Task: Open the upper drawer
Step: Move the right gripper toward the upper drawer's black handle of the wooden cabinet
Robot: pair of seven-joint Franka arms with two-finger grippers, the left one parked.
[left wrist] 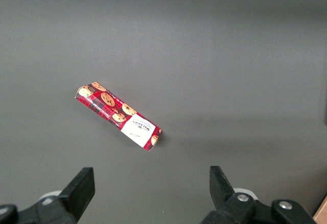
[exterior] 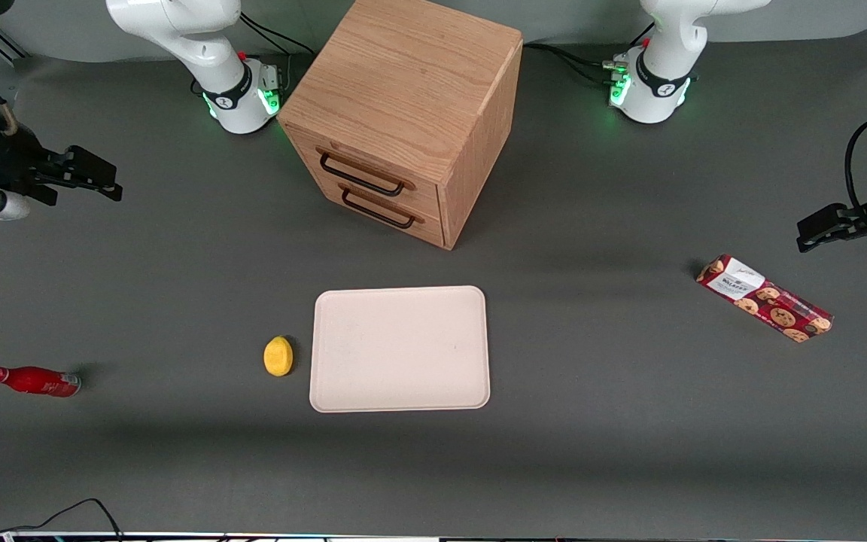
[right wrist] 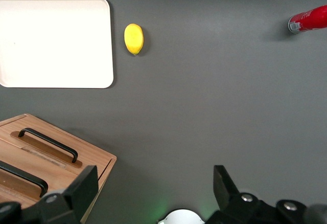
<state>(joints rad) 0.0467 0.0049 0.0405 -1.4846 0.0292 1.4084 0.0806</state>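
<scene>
While the upper drawer (exterior: pixel 368 175) sits flush and closed in the cabinet (exterior: pixel 411 105), upper centre of the front frame, its black handle (exterior: pixel 362 174) is untouched. The lower drawer (exterior: pixel 384 211) beneath it is also closed. The claw (exterior: pixel 91 179) hangs at the left edge of the front frame, above bare table (exterior: pixel 599 421), well apart from the cabinet, fingers (right wrist: pixel 84 188) spread wide and holding nothing. A tray (exterior: pixel 400 348) lies nearer the camera than the cabinet, a lemon (exterior: pixel 278 356) just beside it. A red bottle (exterior: pixel 33 381) lies lower left; a biscuit pack (exterior: pixel 765 298) at right.
</scene>
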